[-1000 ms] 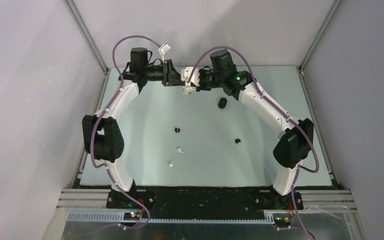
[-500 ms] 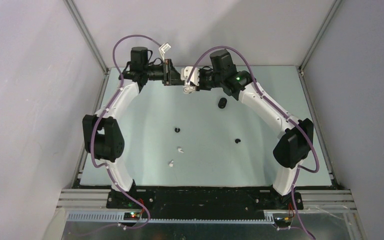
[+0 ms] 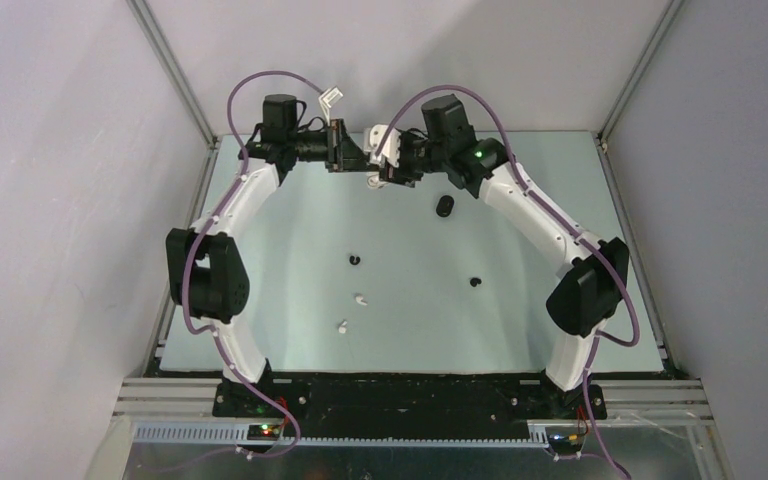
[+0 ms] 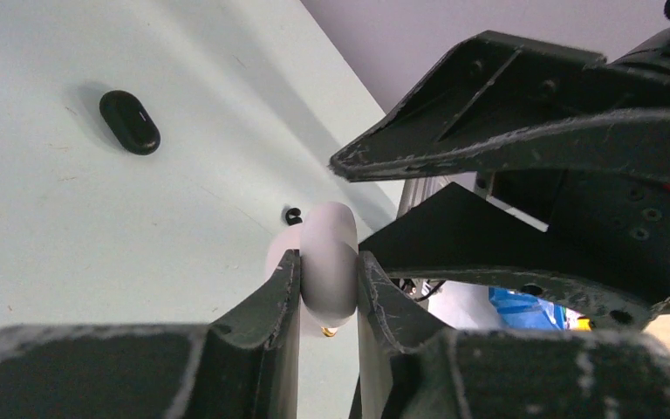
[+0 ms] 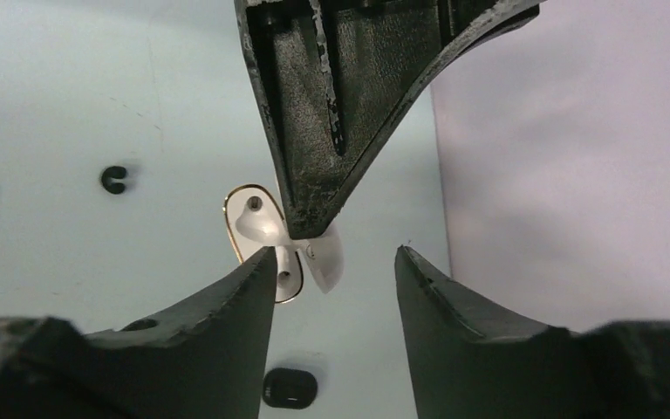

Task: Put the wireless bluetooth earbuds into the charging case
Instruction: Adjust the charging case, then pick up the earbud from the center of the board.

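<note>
- Left gripper: fingers closed on the white charging case, one pad on each broad face. It is held in the air over the far middle of the table.
- White charging case: the lid is open. The right wrist view shows a gold-rimmed base with two wells, and the lid tilts away beside it. None of the four earbuds is in it.
- Right gripper: fingers spread apart, gripping nothing. It faces the left gripper nose to nose, with the white case just ahead of its fingertips. Whether either fingertip touches the case cannot be told.
- Black charging case: lies flat on the table, near the right gripper on its near side, apart from both grippers.
- Left black earbud: on the table near the middle, free of everything else.
- Right black earbud: on the table to the right of the middle, well apart from the other black one.
- Far white earbud: on the table, just on the near side of the left black earbud.
- Near white earbud: on the table, near the far white earbud and closer to the arm bases. The two do not touch.
</note>
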### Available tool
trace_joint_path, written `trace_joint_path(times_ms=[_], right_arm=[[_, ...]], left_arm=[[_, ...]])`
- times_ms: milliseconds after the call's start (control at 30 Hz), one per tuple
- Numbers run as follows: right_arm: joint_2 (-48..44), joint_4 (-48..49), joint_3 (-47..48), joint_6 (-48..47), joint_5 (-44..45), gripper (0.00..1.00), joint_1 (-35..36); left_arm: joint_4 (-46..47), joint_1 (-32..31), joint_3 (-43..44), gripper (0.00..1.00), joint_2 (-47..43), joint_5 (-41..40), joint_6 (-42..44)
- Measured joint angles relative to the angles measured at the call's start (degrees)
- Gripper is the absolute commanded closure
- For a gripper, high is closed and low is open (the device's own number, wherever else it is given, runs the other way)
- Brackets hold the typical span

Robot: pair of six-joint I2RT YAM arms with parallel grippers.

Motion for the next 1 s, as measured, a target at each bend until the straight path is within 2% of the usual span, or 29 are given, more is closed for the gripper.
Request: trace_joint_path(times_ms=[100, 200, 400, 533, 700, 767, 867, 933, 1000], right_arm=[[-0.3, -2.3, 1.5, 1.9, -2.4, 0.34, -0.9], [-2.1, -3.6, 1.7, 5.5, -4.8, 0.33, -2.6], [-5.9, -3.6, 1.9, 16.7, -10.9, 0.39, -6.7], [-9.1, -3.0, -3.8, 22.4, -14.7, 0.40, -9.7], [-13.5, -4.7, -16.7, 22.1, -17.0, 0.40, -11.9], [-14.6, -6.0, -21.3, 20.1, -18.7, 0.48, -11.9], [-15.1, -7.8, -25.2, 17.0, -20.9, 0.53, -11.8], [-15.2, -8.3, -26.7, 16.3, -21.9, 0.56, -11.6], [-15.6, -7.5, -28.4, 16.5, -23.3, 0.58, -11.5]], left_arm=[[0.0, 0.0, 0.0, 1.00, 0.0, 0.0, 0.3], [0.0, 0.2, 0.0, 1.00, 0.1, 0.0, 0.5], [0.0, 0.4, 0.0, 1.00, 0.8, -0.1, 1.4], [-0.1, 1.0, 0.0, 1.00, 0.9, 0.3, 1.5], [0.2, 2.2, -2.3, 1.00, 0.3, 1.7, 2.9], [0.3, 2.5, -5.6, 1.00, -0.9, 1.7, 3.5], [0.0, 3.1, -12.2, 1.00, -3.9, 1.6, 4.1], [-2.1, 3.6, -15.0, 1.00, -5.9, 1.5, 5.6], [-8.4, 4.5, -15.2, 1.00, -7.5, 0.6, 10.8]])
